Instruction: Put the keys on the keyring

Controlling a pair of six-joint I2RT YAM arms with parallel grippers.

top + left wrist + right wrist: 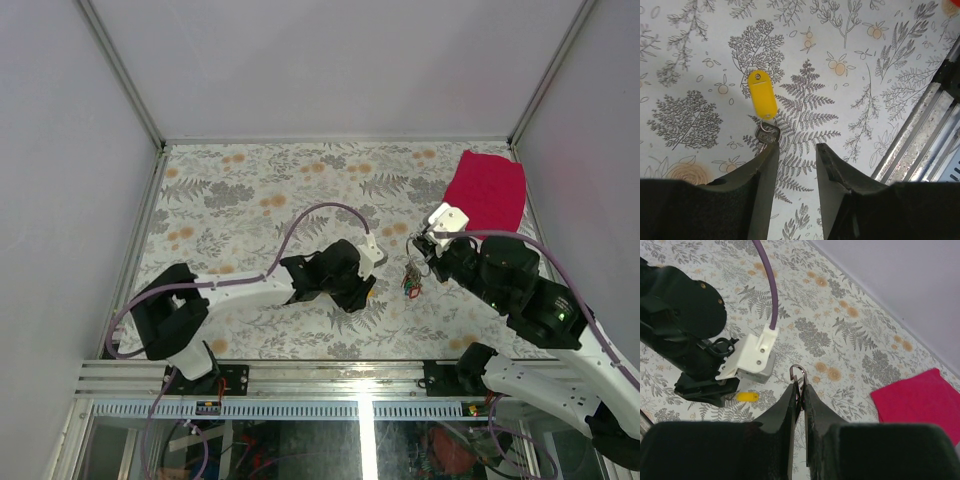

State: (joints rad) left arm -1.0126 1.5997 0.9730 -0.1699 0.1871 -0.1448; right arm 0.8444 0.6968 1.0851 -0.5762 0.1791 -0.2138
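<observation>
Plainly, the yellow key [762, 100] could be nudged aside, or the keyring [797, 371] twisted from its thin pinch.
Toward the near edge of the table [880, 115] the yellow key was laid flat, aslant to that edge, tag pointed away from the parted, empty left gripper [797, 150]; farther in, the keyring was pinched upright by the closed right gripper [799, 392].

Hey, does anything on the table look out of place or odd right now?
Only one thing: a yellow-tagged key lies alone on the table, by the left pincer's tip, apart from the bunch of keys dangling from the keyring in the right pincer. Nothing looks spilled or damaged.
</observation>
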